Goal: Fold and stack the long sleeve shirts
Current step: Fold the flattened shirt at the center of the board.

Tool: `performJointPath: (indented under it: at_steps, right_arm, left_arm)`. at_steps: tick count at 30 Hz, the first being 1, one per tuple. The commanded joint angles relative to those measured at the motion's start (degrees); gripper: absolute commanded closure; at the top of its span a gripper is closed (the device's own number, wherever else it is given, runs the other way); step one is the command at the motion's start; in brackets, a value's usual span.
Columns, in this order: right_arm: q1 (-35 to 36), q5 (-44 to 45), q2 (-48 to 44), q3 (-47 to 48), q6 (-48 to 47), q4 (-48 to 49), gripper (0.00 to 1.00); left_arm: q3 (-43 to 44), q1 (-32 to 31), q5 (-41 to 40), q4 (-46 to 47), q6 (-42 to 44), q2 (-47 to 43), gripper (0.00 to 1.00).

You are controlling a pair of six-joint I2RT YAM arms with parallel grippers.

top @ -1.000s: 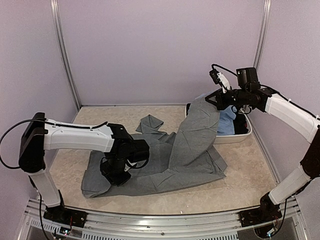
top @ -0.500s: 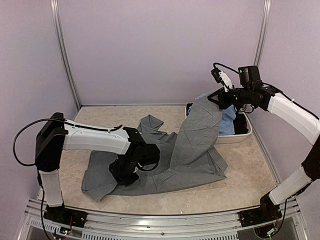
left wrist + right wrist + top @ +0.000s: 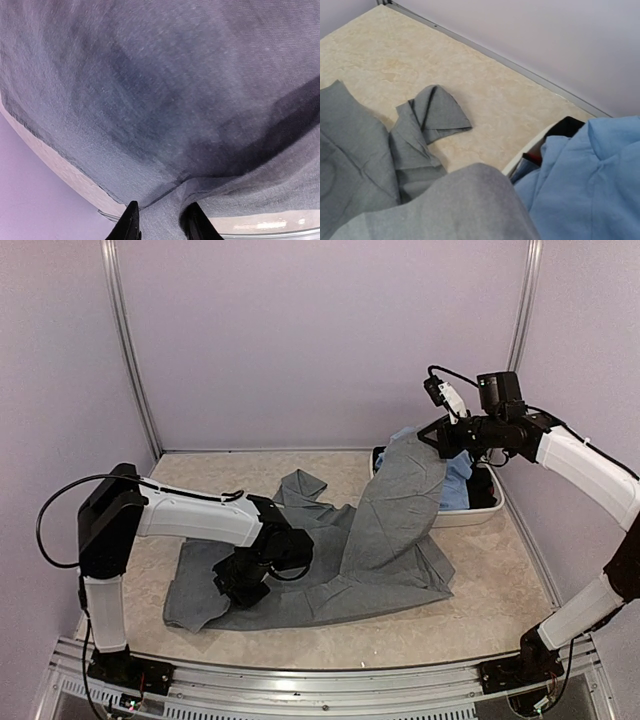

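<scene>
The slate grey long sleeve shirt (image 3: 380,530) lies spread across the middle of the table, and one end of it is lifted toward the back right. My right gripper (image 3: 440,438) holds that raised end above the basin; in the right wrist view grey cloth (image 3: 445,210) covers its fingers. My left gripper (image 3: 235,585) is low on the shirt's front left part. Its fingers stand apart in the left wrist view, and a fold of the grey cloth (image 3: 150,100) lies loose in the left gripper (image 3: 161,210). The light blue shirt (image 3: 458,485) is bunched in the basin, light blue shirt (image 3: 590,180).
A white oval basin (image 3: 470,517) stands at the back right, its rim (image 3: 530,150) close to the hanging grey cloth. One grey sleeve end (image 3: 300,485) lies folded over toward the back centre. Purple walls and metal rails close in the table.
My left gripper's jaws have parted on the grey cloth, and the left arm has shifted a little rightward over the shirt. The right gripper holds the raised end almost where it was.
</scene>
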Motion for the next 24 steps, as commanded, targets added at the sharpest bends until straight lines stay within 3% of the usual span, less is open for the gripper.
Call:
performJointPath:
  at_steps: [1, 14, 24]
  right_arm:
    - [-0.3, 2.8, 0.7, 0.2, -0.2, -0.9, 1.0]
    - [-0.3, 5.2, 2.9, 1.5, 0.0, -1.5, 1.0]
    - [-0.4, 8.5, 3.1, 1.3, -0.2, -2.3, 1.0]
  left_arm:
    - [-1.5, 1.1, -2.5, -0.9, -1.7, 0.8, 0.68]
    - [-5.6, 5.0, -4.4, -0.8, -3.2, -3.4, 0.48]
    - [-4.6, 7.3, -6.5, -1.6, -4.4, -4.1, 0.46]
